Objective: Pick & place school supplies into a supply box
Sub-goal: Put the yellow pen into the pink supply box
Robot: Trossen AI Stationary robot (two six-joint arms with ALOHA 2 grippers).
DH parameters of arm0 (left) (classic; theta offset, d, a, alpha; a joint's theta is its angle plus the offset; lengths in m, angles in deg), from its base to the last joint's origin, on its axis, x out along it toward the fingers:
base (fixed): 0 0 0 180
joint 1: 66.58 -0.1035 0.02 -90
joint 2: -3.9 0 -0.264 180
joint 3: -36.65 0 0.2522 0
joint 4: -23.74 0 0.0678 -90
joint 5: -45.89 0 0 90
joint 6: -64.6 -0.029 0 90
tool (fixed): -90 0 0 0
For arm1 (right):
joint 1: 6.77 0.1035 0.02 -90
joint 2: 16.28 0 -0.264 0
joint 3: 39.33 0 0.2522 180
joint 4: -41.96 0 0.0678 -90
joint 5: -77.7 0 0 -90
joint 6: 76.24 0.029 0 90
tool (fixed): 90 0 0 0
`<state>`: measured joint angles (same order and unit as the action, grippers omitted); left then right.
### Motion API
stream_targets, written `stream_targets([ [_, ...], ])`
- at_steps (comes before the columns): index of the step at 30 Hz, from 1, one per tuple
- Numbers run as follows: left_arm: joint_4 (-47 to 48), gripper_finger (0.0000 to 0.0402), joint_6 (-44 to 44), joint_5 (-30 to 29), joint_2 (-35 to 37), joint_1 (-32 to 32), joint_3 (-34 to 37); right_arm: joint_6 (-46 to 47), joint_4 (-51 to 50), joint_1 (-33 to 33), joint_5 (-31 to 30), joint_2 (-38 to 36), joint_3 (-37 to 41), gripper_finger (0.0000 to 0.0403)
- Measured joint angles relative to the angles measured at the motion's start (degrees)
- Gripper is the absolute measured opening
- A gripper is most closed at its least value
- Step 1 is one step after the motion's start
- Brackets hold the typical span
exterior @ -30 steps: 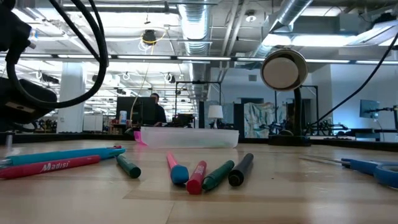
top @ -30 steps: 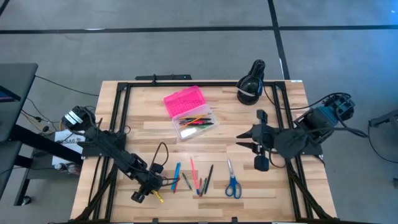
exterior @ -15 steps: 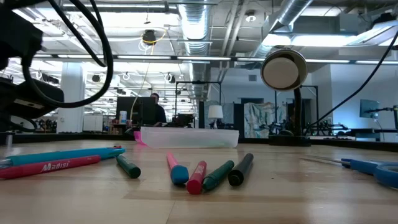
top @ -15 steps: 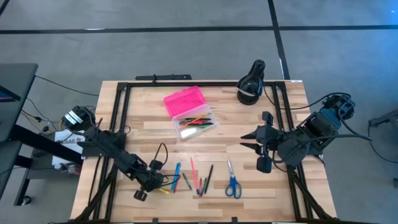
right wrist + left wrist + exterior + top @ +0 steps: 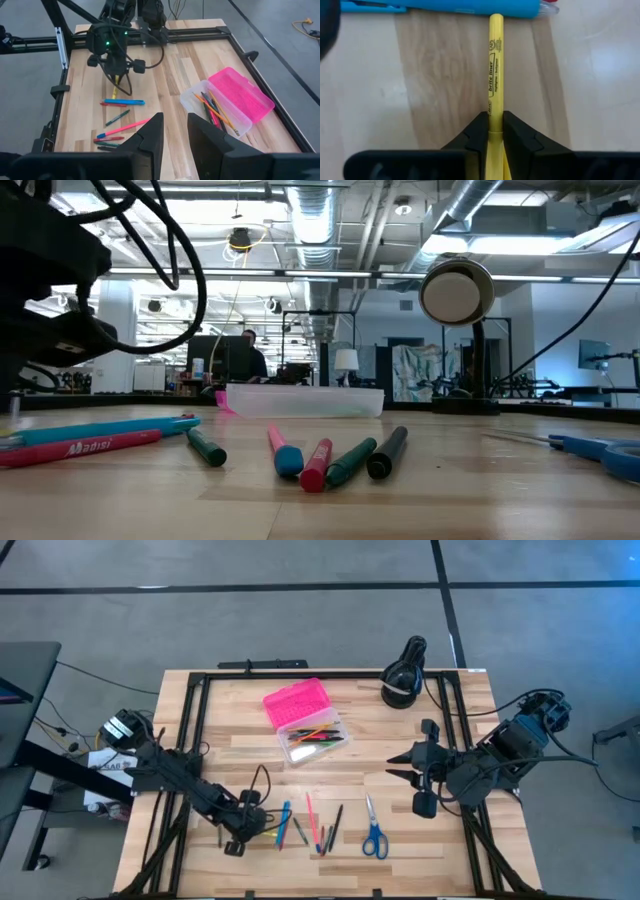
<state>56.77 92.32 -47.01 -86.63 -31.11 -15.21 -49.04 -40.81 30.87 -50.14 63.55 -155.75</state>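
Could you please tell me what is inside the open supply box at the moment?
The supply box holds several pencils, orange, red and green among them, lying in its clear base. Their exact number is unclear because they overlap.

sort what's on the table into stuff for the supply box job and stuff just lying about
Job:
- yellow highlighter, gripped in the left end effector
- loose pens on the table
- blue-handled scissors
- pink-lidded supply box, open, some pencils inside

Lying about:
- black round device at the far edge
- right end effector, open and waiting above the table
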Motion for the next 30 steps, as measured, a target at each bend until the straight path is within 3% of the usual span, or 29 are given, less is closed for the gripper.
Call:
stream_targets([
  [9, 4.54, 0.0031, 2.79, -5.15, 3.91, -2.96, 0.57, 0.24, 0.16, 0.00, 0.00, 0.00, 0.00, 0.0082],
  [18, 12.10, 0.0031, 6.23, -8.33, 12.78, -9.21, 0.79, 0.30, 0.44, 0.00, 0.02, 0.00, 0.00, 0.0082],
  [25, 7.46, 0.0031, 9.79, -10.78, 19.87, -19.21, 0.72, 0.48, 0.46, 0.00, 0.02, 0.20, 0.00, 0.0082],
  [30, -0.98, 0.0031, 6.63, -10.28, 20.75, -27.77, 0.63, 0.44, 0.09, 0.00, -0.14, 1.06, 0.04, 0.0082],
])
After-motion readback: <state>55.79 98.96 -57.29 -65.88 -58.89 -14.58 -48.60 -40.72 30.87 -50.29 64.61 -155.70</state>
